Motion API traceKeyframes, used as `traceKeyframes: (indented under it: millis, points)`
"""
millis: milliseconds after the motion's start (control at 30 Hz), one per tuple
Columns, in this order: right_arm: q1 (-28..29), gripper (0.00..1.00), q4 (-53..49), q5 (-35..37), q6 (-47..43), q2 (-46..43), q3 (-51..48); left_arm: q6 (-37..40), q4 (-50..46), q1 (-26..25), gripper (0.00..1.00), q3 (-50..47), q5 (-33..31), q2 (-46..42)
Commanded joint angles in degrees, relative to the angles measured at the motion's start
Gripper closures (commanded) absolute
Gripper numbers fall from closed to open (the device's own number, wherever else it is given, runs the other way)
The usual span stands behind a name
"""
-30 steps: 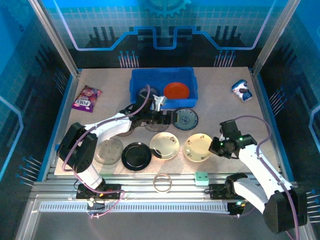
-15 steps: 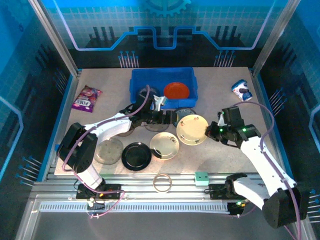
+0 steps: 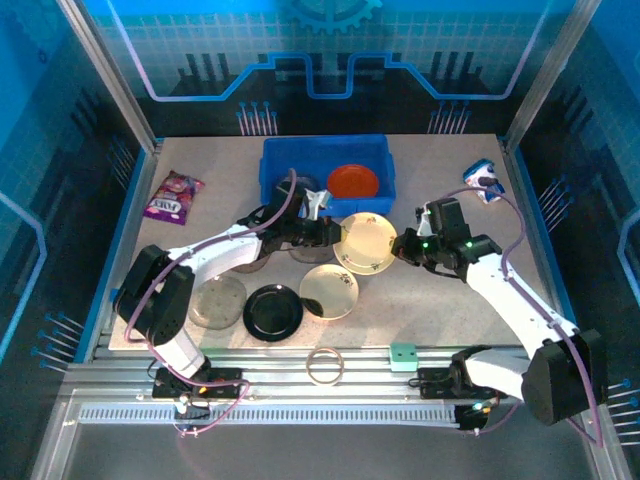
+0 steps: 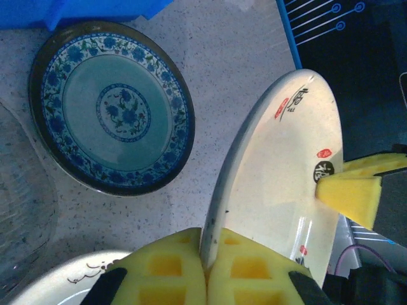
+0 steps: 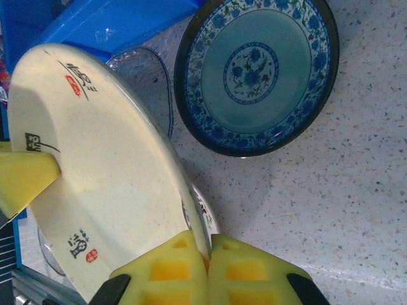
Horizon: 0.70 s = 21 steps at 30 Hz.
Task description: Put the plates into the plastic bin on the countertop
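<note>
Top external: cream plate (image 3: 365,243), opposite edges pinched by left gripper (image 3: 335,234) and right gripper (image 3: 402,246); risk: opposing pulls may wrench it loose short of plastic bin (image 3: 322,141).

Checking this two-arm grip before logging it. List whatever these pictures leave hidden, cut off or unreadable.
Top view: the held cream plate covers the blue patterned plate.
Top view: the plastic bin, left half beside the orange plate, is too dim to tell its contents.
Left wrist view: a clear plate is cut off by the left edge.
</note>
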Motion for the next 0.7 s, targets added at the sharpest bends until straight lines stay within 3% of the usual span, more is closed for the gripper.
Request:
traceKeyframes:
  millis: [0, 100, 133, 233, 367, 667]
  points:
    - [1.4, 1.00, 3.3, -1.2, 0.5, 0.9, 1.6, 0.9, -0.4, -0.9, 1.00, 2.1, 0.5, -0.1]
    - [1.4, 1.00, 2.9, -0.3, 0.2, 1.4, 1.6, 1.2, -0.7, -0.8, 1.00, 2.1, 0.0, -0.7]
    - [1.4, 0.94, 2.7, 0.0, 0.1, 1.4, 3.2, 1.3, -1.0, -0.8, 1.00, 2.2, -0.5, -0.8]
    - [1.4, 0.65, 1.0, 1.7, -0.8, 1.5, 4.5, 1.4, -1.1, -0.3, 1.00, 2.3, -0.7, -1.2]
    - [1.8, 0.49, -3.8, 7.8, -2.4, 2.3, 7.2, 1.3, -1.5, 0.5, 1.00, 3.0, -0.4, -1.0]
    - [2.1, 0.50, -4.9, 17.7, -2.7, -2.3, 6.3, 2.8, -7.6, 3.8, 1.00, 10.8, -2.2, 0.8]
